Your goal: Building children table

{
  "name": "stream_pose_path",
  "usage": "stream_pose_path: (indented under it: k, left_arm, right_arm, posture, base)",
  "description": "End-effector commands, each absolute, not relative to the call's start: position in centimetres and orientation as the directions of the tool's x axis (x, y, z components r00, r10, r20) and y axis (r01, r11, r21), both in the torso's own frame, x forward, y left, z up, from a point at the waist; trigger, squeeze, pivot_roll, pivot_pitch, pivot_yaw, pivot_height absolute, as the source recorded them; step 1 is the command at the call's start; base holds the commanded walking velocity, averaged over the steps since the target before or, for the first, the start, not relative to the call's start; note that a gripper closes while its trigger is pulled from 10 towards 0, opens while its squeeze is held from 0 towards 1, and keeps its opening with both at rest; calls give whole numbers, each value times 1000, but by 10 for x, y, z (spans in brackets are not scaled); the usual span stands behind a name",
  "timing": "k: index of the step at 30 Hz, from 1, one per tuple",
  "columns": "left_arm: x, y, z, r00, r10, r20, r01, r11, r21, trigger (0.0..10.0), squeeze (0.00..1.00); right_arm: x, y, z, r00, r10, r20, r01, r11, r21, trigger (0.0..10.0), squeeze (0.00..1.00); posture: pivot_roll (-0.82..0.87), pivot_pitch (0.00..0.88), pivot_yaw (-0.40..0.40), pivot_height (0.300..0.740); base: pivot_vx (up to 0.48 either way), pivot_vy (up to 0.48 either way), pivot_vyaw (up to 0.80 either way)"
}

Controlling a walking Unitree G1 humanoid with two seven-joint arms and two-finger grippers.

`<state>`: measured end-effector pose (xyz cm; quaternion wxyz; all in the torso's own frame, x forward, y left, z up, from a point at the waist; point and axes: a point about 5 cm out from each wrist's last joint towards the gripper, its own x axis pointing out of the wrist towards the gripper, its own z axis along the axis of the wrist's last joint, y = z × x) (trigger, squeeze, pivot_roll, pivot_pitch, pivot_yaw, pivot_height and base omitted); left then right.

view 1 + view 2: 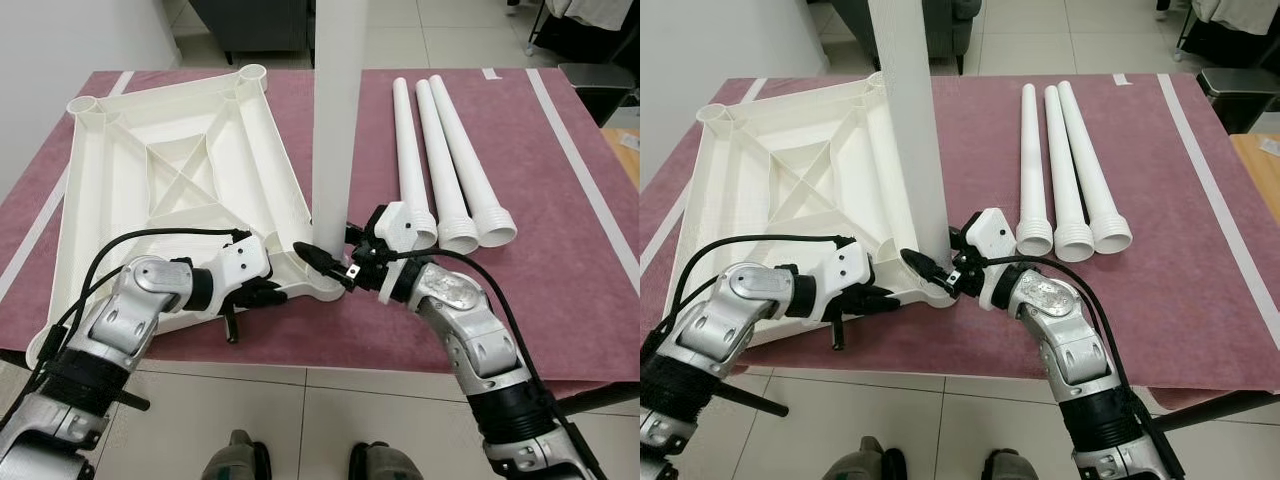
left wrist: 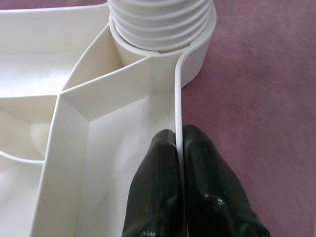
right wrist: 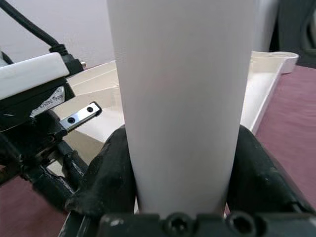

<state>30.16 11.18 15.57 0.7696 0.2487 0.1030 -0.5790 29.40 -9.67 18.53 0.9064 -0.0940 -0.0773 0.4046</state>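
A: Where's the leg (image 1: 335, 120)?
B: Upright in the near corner socket of the table panel (image 1: 180, 175), right pincer (image 3: 180, 197) clamping it.
A: Left pincer (image 2: 180, 190)?
B: Pinching the panel's rim. Keep the leg vertical, twist the threads home.

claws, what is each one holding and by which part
The right claw grips the upright leg low on its shaft, just above the corner socket. The left claw pinches the tabletop by its thin rim wall.
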Motion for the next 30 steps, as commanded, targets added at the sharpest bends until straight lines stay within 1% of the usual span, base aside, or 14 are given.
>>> stream_pose_path:
  k: [1, 3, 6, 8, 9, 10, 11, 13, 22, 23, 24, 25, 26, 30]
  left_arm:
    - [309, 102, 177, 321, -871, -372, 925, 203, 322, 0, 0]
    - [323, 92, 184, 367, -862, -349, 909, 252, 333, 0, 0]
    - [329, 89, 186, 381, -857, -345, 904, 267, 335, 0, 0]
    - [338, 83, 188, 405, -849, -341, 896, 293, 335, 0, 0]
    - [338, 83, 188, 405, -849, -341, 896, 293, 335, 0, 0]
    - [342, 80, 189, 419, -842, -340, 891, 308, 334, 0, 0]
    - [342, 80, 189, 419, -842, -340, 891, 308, 334, 0, 0]
    - [347, 77, 188, 439, -830, -344, 884, 330, 332, 0, 0]
    - [352, 76, 185, 458, -818, -347, 876, 351, 330, 0, 0]
    - [352, 77, 184, 457, -819, -347, 877, 349, 330, 0, 0]
    - [351, 77, 184, 454, -820, -348, 878, 346, 330, 0, 0]
    - [351, 77, 184, 454, -820, -348, 878, 346, 330, 0, 0]
    - [350, 79, 182, 450, -822, -349, 880, 342, 330, 0, 0]
    - [350, 79, 182, 448, -823, -350, 881, 340, 329, 0, 0]
  right_arm:
    - [301, -104, 159, 759, 650, -48, -643, 736, -209, 0, 0]
    - [311, -114, 153, 878, 475, -67, -477, 850, -224, 0, 0]
    - [314, -116, 151, 910, 409, -70, -414, 883, -221, 0, 0]
    - [318, -121, 144, 961, 262, -93, -276, 938, -209, 0, 0]
    - [318, -121, 144, 961, 262, -93, -276, 938, -209, 0, 0]
    - [319, -122, 141, 973, 206, -107, -224, 953, -202, 0, 0]
    - [319, -122, 141, 973, 206, -107, -224, 953, -202, 0, 0]
    - [320, -119, 136, 984, 137, -117, -159, 967, -199, 0, 0]
    - [319, -108, 137, 991, 97, -90, -111, 979, -173, 0, 0]
    - [319, -104, 140, 990, 122, -73, -133, 977, -167, 8863, 0]
    - [318, -102, 143, 987, 151, -50, -157, 974, -162, 10000, 0]
    - [318, -102, 143, 987, 151, -50, -157, 974, -162, 10000, 0]
    - [317, -99, 149, 979, 206, -9, -205, 968, -146, 10000, 1000]
    - [316, -98, 153, 973, 232, 12, -228, 963, -145, 10000, 1000]
  posture:
    - [6, 123, 95, 740]
    - [4, 129, 98, 740]
    - [3, 129, 99, 740]
    - [-1, 134, 105, 740]
    - [-1, 134, 105, 740]
    - [-2, 135, 107, 740]
    - [-2, 135, 107, 740]
    - [-3, 138, 110, 740]
    - [-3, 140, 109, 740]
    - [2, 141, 105, 740]
    - [2, 141, 105, 740]
    - [2, 141, 105, 740]
    - [2, 141, 104, 740]
    - [2, 141, 104, 740]
  base:
    - [0, 0, 0]
    - [0, 0, 0]
    - [0, 0, 0]
    - [0, 0, 0]
    - [0, 0, 0]
    - [0, 0, 0]
    - [0, 0, 0]
    - [0, 0, 0]
    - [0, 0, 0]
    - [0, 0, 0]
    - [0, 0, 0]
    - [0, 0, 0]
    - [0, 0, 0]
    - [0, 0, 0]
